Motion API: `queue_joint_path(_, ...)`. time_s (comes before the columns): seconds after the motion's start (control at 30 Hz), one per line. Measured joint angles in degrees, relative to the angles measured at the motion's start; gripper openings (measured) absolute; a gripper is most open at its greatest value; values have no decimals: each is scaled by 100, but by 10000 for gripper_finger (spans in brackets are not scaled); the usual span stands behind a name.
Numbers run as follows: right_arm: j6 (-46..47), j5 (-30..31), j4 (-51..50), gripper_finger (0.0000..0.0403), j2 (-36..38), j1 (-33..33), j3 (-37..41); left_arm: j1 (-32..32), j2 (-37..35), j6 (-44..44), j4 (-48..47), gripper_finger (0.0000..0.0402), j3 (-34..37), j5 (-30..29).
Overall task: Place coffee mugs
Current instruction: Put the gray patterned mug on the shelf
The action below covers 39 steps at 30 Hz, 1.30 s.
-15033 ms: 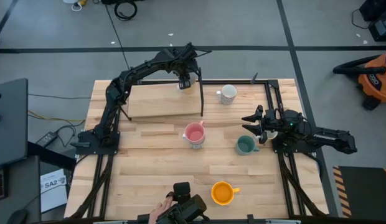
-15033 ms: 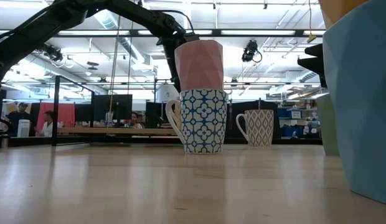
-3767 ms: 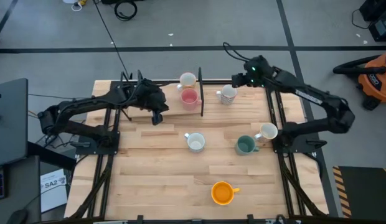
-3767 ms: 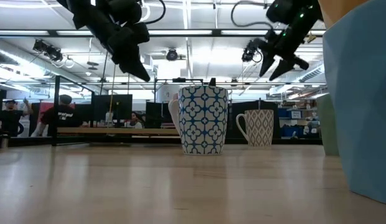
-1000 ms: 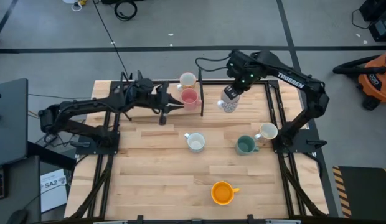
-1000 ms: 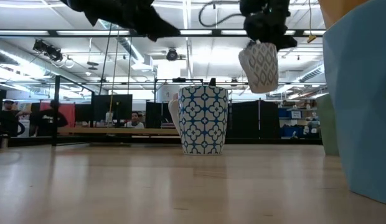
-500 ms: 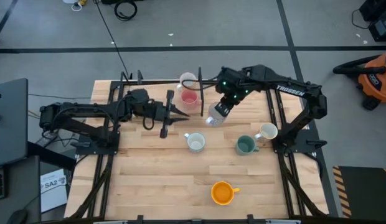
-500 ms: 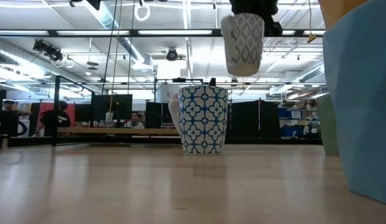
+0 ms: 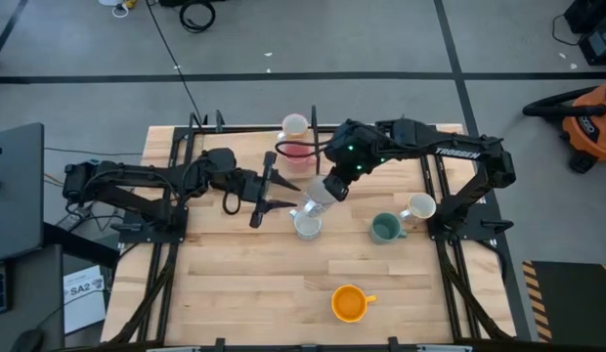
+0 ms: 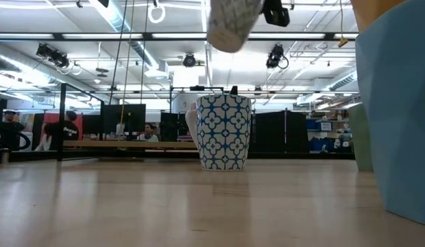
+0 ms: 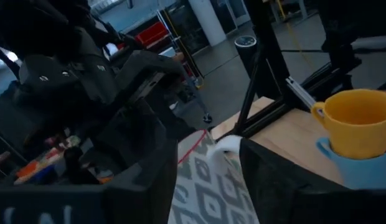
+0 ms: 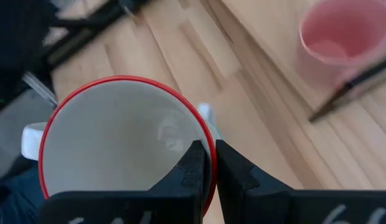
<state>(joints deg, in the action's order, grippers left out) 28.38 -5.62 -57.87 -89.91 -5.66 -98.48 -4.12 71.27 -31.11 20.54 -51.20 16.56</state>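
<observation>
A grey-patterned white mug [image 9: 311,202] with a red rim hangs tilted in the air over a blue-patterned mug [image 10: 224,132], which stands on its base at the table's middle. My right gripper [image 9: 330,184] is shut on the hanging mug. My left gripper [image 9: 288,194] comes level from the table's left and is open. In its wrist view the patterned mug [image 11: 202,183] fills the gap between its fingers. A pink mug [image 9: 297,154] and a cream mug [image 9: 294,124] stand at the far edge. My right gripper pinches the mug's red rim [image 12: 205,163], one finger inside the cup and one outside. The fingers slant down from the table's far right. The mug hangs lifted clear and tilted, its base toward the left arm. Whether my left gripper's fingers touch the mug's wall I cannot tell.
A dark green mug [image 9: 384,229] and a white mug [image 9: 417,206] stand at the right. An orange mug [image 11: 360,121] sits on a light blue one [image 11: 361,169] near the front edge. A black upright post [image 9: 316,147] stands beside the pink mug.
My right gripper has carried the patterned mug from the far right toward the table's middle, tipping it over as it went. My left gripper has swung toward the table's near side and the mug, and its fingers have spread open.
</observation>
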Motion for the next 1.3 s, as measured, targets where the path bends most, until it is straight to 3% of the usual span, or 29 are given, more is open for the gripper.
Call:
queue_joint_path(0.4,-275,50,745,28,-835,12,5,-21,19,-275,-280,164,0,-152)
queue_joint_path(0.67,-309,17,1258,28,-1271,-180,2,-13,-489,-250,-1469,155,0,-1437)
queue_joint_path(1.0,-131,164,1966,29,-1455,-652,0,-14,-1618,1210,-3373,155,2,-2902)
queue_joint_path(1.3,207,174,2185,29,-1612,-898,2,-13,-1964,2127,-4802,155,-2,-3361)
